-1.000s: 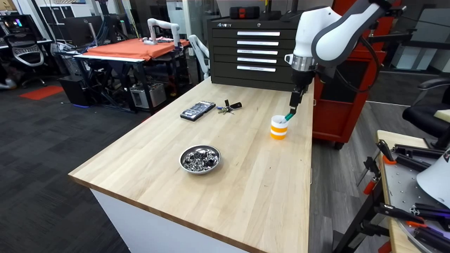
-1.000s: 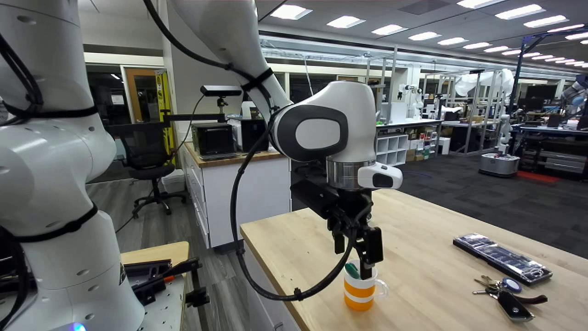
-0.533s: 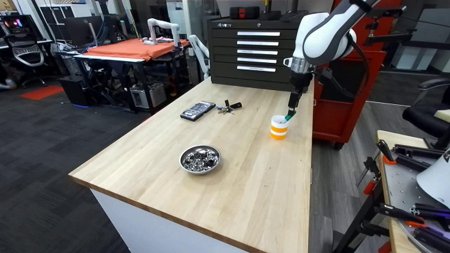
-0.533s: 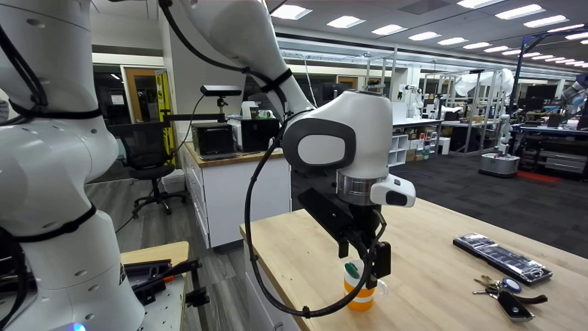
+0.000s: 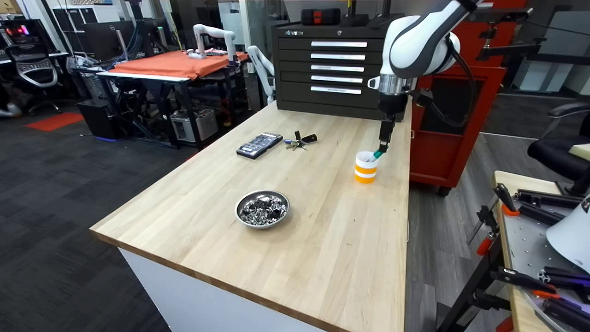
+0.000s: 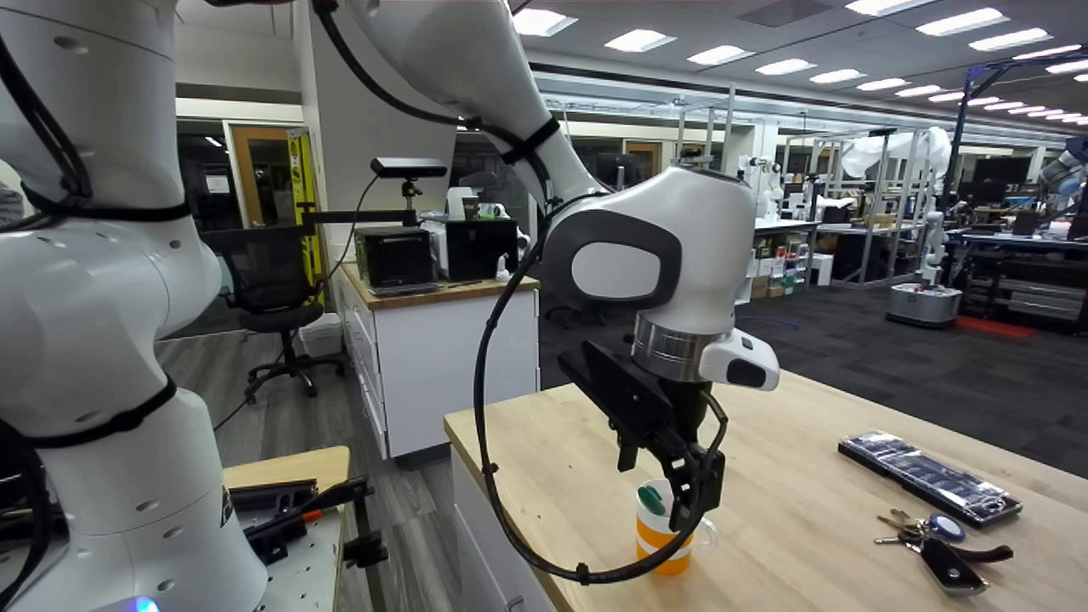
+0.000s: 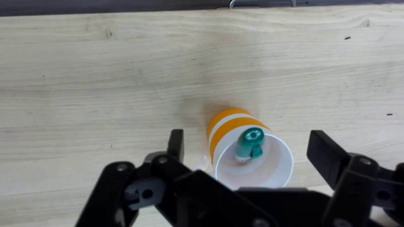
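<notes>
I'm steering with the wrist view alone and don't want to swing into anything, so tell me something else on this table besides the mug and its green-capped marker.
Observer: In both exterior views, a bunch of keys lies beside a flat dark case.
Operator: Noted. Now report anything hanging loose around the gripper.
Observer: In an exterior view, a black cable hangs in a loop from the arm, crossing in front of the mug as seen from there; whether it touches, I can't tell.

Marker [image 7: 250,143] in mug [image 5: 365,173] on table [image 5: 318,244], keys [image 6: 943,558] beside case [image 6: 931,478]
</notes>
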Available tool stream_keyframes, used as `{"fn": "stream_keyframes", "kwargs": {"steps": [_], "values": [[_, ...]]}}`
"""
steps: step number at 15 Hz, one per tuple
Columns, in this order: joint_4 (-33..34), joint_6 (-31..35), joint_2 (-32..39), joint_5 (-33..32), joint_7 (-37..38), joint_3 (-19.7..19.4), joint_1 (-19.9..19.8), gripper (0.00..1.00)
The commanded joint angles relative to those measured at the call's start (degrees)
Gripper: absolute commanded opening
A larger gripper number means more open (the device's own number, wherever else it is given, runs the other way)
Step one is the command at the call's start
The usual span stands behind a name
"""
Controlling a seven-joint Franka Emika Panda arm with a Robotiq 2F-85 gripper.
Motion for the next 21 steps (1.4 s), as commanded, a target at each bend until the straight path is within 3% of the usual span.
{"fn": "stream_keyframes", "kwargs": {"steps": [1, 14, 15, 17, 21], "values": [[1.8, -4.9, 0.0, -1.1, -0.7, 0.1, -0.8, 1.0], [2.9, -2.9, 3.5, 0.7, -5.1, 1.6, -1.0, 1.0], [3.2, -3.0, 3.7, 0.8, -5.2, 1.8, -1.1, 0.75], [3.6, -2.2, 4.0, 0.5, -5.4, 1.9, -1.1, 0.67], [4.2, -2.1, 3.8, -0.1, -5.7, 2.0, -1.0, 0.39]]}}
